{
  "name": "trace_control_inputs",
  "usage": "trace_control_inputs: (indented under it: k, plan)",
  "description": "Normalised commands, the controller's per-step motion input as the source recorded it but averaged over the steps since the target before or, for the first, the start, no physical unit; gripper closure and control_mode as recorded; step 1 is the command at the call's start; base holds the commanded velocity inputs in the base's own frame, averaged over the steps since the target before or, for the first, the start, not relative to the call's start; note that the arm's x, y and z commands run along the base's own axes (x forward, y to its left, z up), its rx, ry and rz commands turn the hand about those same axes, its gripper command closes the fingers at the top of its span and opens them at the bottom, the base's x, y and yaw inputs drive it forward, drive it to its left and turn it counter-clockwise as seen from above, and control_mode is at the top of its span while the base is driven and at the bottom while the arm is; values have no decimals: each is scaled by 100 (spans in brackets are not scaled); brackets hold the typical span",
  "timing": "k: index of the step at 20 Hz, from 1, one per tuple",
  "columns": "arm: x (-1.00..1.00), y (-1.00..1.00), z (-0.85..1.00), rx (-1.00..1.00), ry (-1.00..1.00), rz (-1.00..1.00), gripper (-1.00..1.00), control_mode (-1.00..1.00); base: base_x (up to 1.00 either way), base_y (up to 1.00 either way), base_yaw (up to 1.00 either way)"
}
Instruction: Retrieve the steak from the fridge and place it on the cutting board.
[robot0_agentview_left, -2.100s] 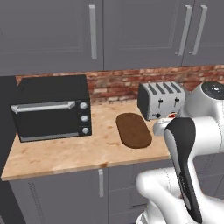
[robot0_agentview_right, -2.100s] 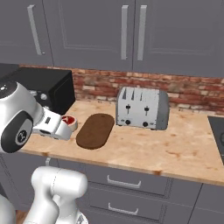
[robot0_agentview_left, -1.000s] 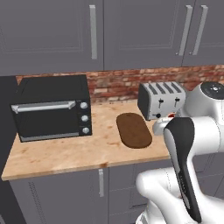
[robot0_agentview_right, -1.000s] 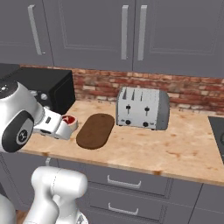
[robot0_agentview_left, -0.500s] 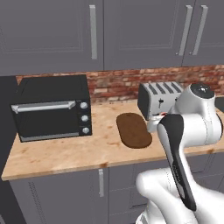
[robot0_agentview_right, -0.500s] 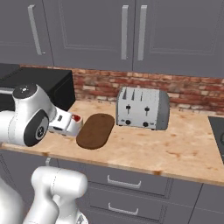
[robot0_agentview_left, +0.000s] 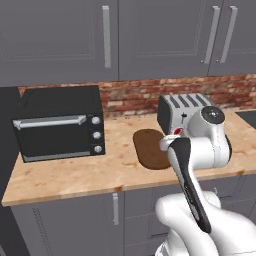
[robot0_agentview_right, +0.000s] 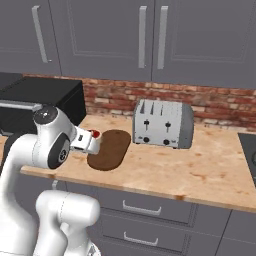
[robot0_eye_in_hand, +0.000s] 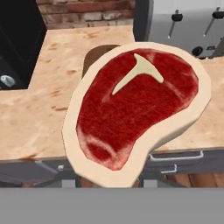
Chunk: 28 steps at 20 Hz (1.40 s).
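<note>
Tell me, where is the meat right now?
The steak is in the robot's jaws, held near the counter's front edge, with the cutting board just beyond it and the toaster behind.

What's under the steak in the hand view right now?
Beneath the steak a dark edge of the cutting board peeks out, on the wooden counter. The steak covers the rest of the board.

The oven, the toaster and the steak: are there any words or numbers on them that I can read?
No words or numbers to read anywhere.
The oven has knobs with no marks.
The toaster has levers and dials, plain too.
The steak has a white T-shaped fat streak, not a letter.
</note>
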Motion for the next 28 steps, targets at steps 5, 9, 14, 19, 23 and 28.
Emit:
trace_control_inputs:
  k: [5,9,14,19,23,28]
  plan:
    - [72,0,-22,0,5,-2,100,-100,0,0,0]
    - [61,-4,-18,0,16,-3,100,-100,0,0,0]
    - [55,-2,-16,0,20,-3,100,-100,0,0,0]
    - [39,-1,-24,0,11,-1,100,-100,0,0,0]
    - [24,0,-35,0,0,0,100,-100,0,0,0]
    - [10,0,-47,0,0,0,100,-100,0,0,0]
